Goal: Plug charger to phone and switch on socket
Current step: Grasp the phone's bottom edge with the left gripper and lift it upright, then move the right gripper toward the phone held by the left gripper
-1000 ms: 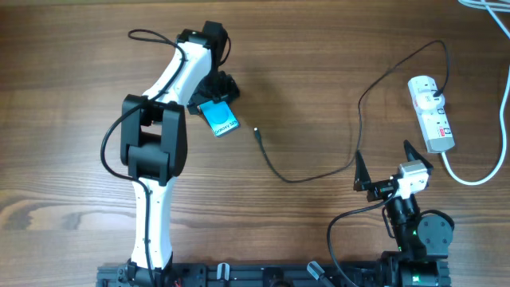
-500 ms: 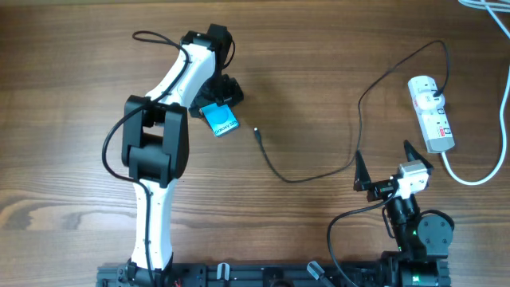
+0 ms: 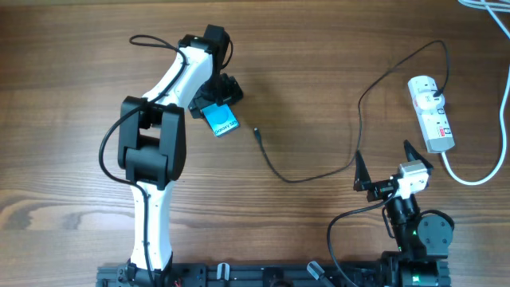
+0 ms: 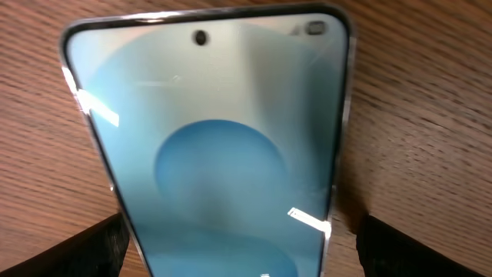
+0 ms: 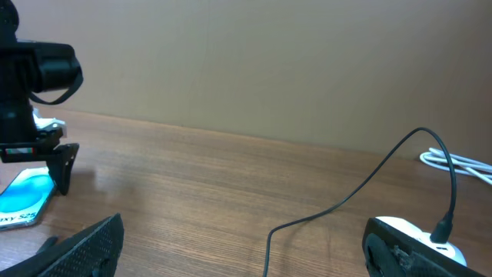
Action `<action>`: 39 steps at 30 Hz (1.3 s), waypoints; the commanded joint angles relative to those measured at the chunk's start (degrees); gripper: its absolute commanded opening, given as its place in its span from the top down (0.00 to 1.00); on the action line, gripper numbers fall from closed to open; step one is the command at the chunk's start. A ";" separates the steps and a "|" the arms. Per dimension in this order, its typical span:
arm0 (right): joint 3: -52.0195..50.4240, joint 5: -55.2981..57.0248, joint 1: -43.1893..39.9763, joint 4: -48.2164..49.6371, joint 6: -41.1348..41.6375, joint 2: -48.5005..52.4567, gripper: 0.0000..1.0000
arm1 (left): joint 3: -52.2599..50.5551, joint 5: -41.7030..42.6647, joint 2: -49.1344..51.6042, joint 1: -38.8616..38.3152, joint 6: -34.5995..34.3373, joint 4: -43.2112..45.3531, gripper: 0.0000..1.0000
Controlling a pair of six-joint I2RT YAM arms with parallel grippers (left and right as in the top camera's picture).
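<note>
Phone (image 3: 222,119) lies flat on the desk (image 3: 319,64), screen up, directly below my left pincer (image 3: 215,104). In the left wrist view its two fingers (image 4: 92,246) stand on either side of the end of the phone nearest to the pincer. The left finger is just beside the edge, and a thin strip of desk shows between the phone and the right finger. So I judge this pincer as open and straddling the phone, not clamping it. I think it is placed like this to hold the phone steady, or to turn it, so that the port faces the cable.

Beyond the far end of the phone, away from the left pincer, the silvery tip of the charger (image 3: 256,133) rests on the desk, near the phone but not touching it. From there the black cable curves across and passes just beside the left finger of my right pincer (image 3: 383,153). This pincer is spread wide with nothing in it, well above the desk.

Ahead of the right pincer and to its right lies the socket (image 3: 430,114), with the charger's plug head already seated in it. Whether the switch is on or off is too small for me to tell. The tip is not yet plugged in.
</note>
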 commanded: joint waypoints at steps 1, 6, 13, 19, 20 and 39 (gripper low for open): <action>-0.07 0.63 0.17 0.17 -0.28 -0.42 0.00 | -2.71 0.00 -0.13 1.36 -0.94 -0.37 0.03; -0.07 0.63 0.17 0.17 -0.28 -0.42 0.00 | -2.89 -0.15 -1.46 1.36 -0.94 -1.05 0.00; -0.07 0.63 0.17 0.17 -0.26 -0.42 0.00 | -9.29 -0.07 -1.44 1.33 -1.01 3.41 0.00; -0.07 0.63 0.17 0.15 -0.26 -0.42 0.00 | -9.66 1.70 -1.51 1.36 -0.96 5.09 0.09; -0.07 0.63 0.17 0.17 -0.26 -0.42 0.00 | -9.66 2.56 -1.51 1.36 -0.96 5.29 0.11; 0.85 -9.68 0.17 6.14 9.14 -0.33 0.00 | -9.66 14.53 -2.60 2.40 10.93 5.01 0.32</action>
